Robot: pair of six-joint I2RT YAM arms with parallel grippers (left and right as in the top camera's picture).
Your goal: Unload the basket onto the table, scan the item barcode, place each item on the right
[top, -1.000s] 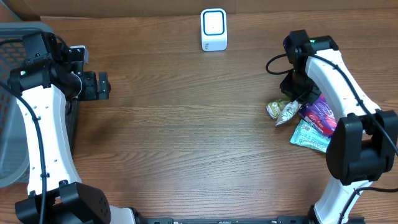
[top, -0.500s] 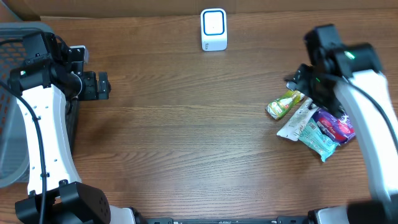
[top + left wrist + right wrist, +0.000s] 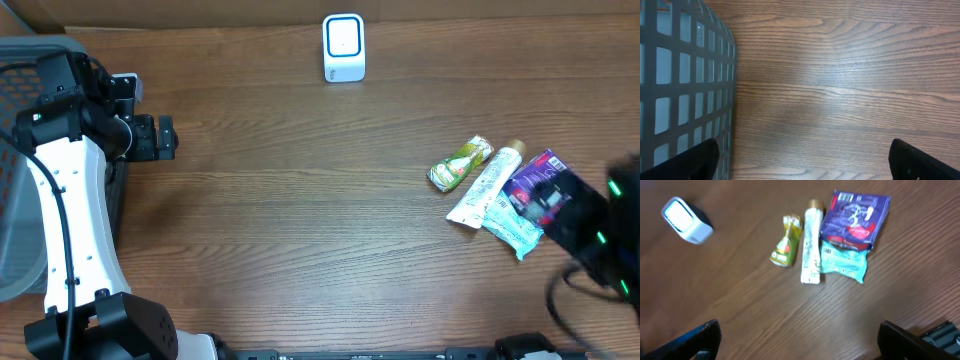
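Tube [image 3: 486, 186] diagonal, gold cap [image 3: 515, 150] far-right.

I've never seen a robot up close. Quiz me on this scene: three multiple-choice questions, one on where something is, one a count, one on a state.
1. Where is the scanner? A) in a basket B) at the table's far edge C) in a gripper
2. How many items lie at the right? A) two B) four C) seven
3. The right gripper is: A) open, empty B) shut on an item C) shut, empty
Answers: 1 B, it stands by the far edge. 2 B, a pouch, tube, purple packet and teal packet. 3 A, its jaws stand wide apart, only table between.
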